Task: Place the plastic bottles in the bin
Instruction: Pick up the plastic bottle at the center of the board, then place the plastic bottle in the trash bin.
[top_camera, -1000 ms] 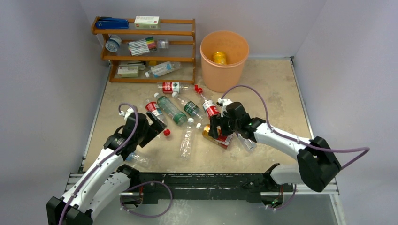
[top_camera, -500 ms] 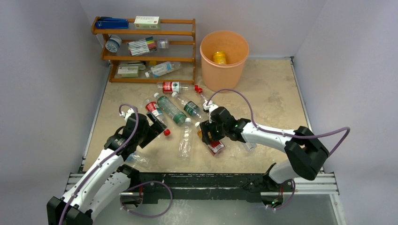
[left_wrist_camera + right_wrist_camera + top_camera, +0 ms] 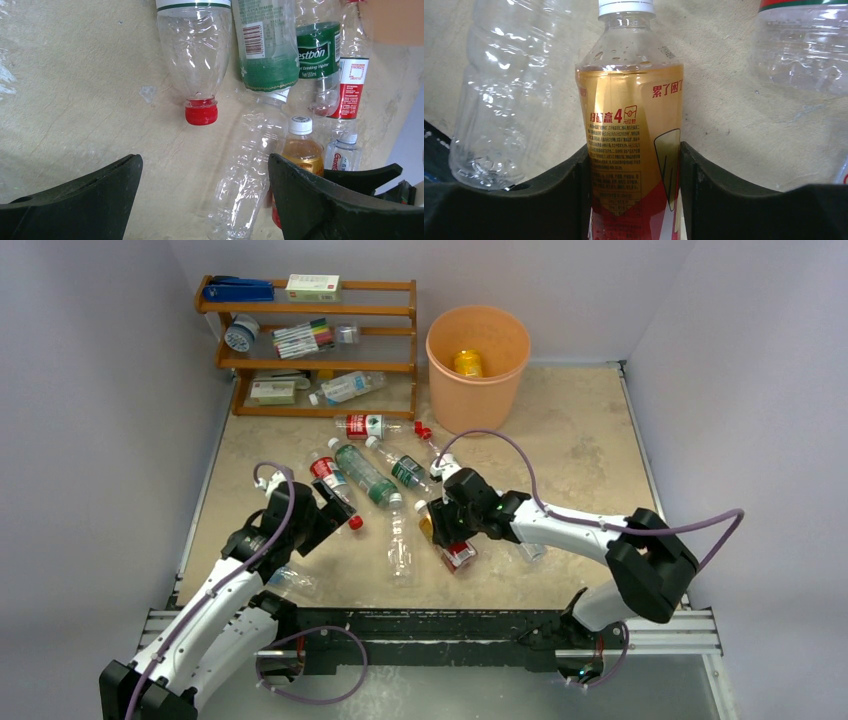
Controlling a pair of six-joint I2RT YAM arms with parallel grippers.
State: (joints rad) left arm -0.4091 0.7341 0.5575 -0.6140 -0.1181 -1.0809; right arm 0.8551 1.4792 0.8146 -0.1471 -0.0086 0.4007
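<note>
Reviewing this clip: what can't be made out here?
- The amber bottle: base cut off by the right wrist view's lower edge; overhead, the right gripper covers its middle.
- The bin: its wall hides whatever lies beside the yellow bottle, top view.
- The clear bottle: partly under the left arm, top view.
- The white box: print too small, top view.

Round peach bin point(image 3: 480, 405) upright at far end of counter point(image 3: 560, 440), yellow bottle point(image 3: 467, 363) inside. Amber tea bottle point(image 3: 636, 150), white cap, red-yellow label, lying mid-counter, pinched between right fingers point(image 3: 559, 200). Clear unlabelled bottle point(image 3: 400, 540) flat just beside. Green-label bottles point(image 3: 365, 472) and red-label bottle point(image 3: 365, 425) flat nearer bin. Clear bottle point(image 3: 347, 387) lying on shelf point(image 3: 320, 411).
</note>
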